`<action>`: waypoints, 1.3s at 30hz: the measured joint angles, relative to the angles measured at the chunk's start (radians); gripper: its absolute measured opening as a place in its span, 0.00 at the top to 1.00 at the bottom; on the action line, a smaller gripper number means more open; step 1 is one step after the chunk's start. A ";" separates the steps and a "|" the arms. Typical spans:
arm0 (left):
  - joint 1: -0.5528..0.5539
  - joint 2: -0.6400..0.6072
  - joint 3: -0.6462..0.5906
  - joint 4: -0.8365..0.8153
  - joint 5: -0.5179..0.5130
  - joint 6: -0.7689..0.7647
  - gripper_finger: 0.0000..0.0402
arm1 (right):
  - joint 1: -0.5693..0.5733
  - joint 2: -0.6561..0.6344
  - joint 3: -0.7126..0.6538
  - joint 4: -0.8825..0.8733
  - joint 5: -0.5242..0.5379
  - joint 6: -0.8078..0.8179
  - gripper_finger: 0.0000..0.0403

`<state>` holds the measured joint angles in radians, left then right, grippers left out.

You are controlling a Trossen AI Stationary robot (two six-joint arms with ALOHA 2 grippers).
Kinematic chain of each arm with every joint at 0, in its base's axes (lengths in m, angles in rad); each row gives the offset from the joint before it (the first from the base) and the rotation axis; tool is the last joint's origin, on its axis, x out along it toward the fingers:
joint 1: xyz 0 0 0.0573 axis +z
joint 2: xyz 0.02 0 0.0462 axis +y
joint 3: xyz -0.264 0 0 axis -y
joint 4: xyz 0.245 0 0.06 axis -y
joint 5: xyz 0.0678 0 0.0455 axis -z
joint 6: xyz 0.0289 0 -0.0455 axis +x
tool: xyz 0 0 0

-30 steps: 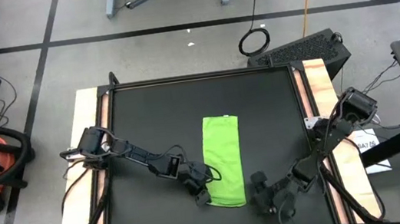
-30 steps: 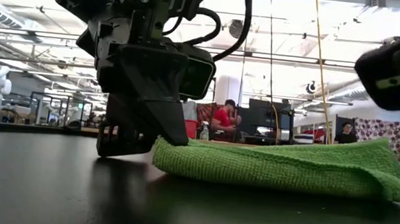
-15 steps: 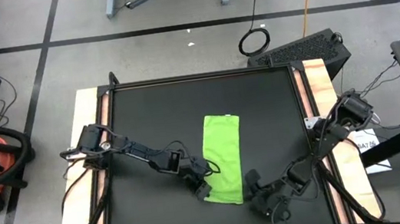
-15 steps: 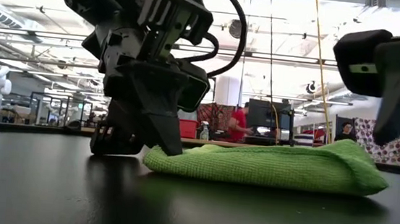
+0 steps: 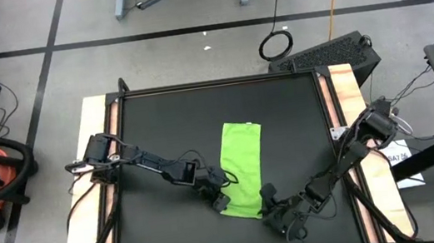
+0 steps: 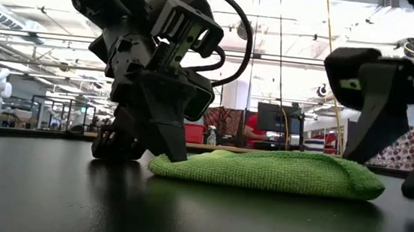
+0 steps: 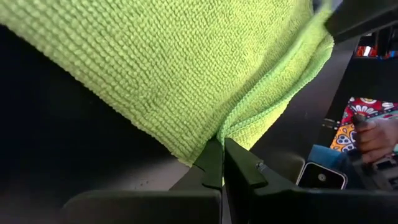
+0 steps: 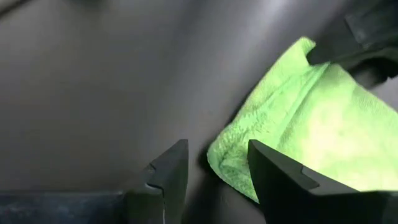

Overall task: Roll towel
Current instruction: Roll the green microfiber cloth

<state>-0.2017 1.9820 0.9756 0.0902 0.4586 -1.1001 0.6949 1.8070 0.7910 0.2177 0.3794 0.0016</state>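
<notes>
On your left, the left end effector (image 5: 221, 202) is down on the black worktop (image 5: 158, 121) at the near left corner of the towel (image 5: 242, 168). Its fingers (image 7: 219, 163) are clenched together on the towel's edge, with the green cloth bunched right where the two tips meet. In the low view this end effector (image 6: 141, 136) leans over the towel's (image 6: 262, 170) left end, its tips at worktop level.

The towel lies in the middle of the worktop, toward the near edge, as a long narrow lime-green strip folded over on itself, running from far to near and tilted slightly.

On your right, the right end effector (image 5: 266, 201) sits just beside the towel's near right corner. Its fingers (image 8: 171, 168) stand parted, holding nothing, with the towel's corner (image 8: 249, 155) lying between and just ahead of the tips. Whether they touch the cloth, you cannot tell.
</notes>
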 joint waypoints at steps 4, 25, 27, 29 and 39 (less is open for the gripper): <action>0.000 0.000 0.000 0.002 0.018 -0.012 1.00 | 0.000 0.028 0.000 -0.001 0.064 0.047 0.61; 0.005 0.000 -0.001 -0.006 0.104 -0.002 0.96 | -0.039 0.083 0.002 0.023 -0.022 0.417 0.98; 0.006 -0.009 -0.002 -0.008 0.104 0.020 0.92 | -0.040 0.083 0.002 0.035 -0.042 0.450 0.97; 0.007 -0.028 -0.004 -0.011 0.090 0.063 0.88 | -0.042 0.080 0.002 0.039 -0.059 0.480 0.97; -0.021 -0.251 -0.005 -0.249 -0.257 0.466 0.77 | -0.041 0.081 0.001 0.061 -0.128 0.662 0.99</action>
<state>-0.2223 1.7313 0.9707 -0.1583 0.2020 -0.6342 0.6542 1.8881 0.7918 0.2786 0.2519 0.6632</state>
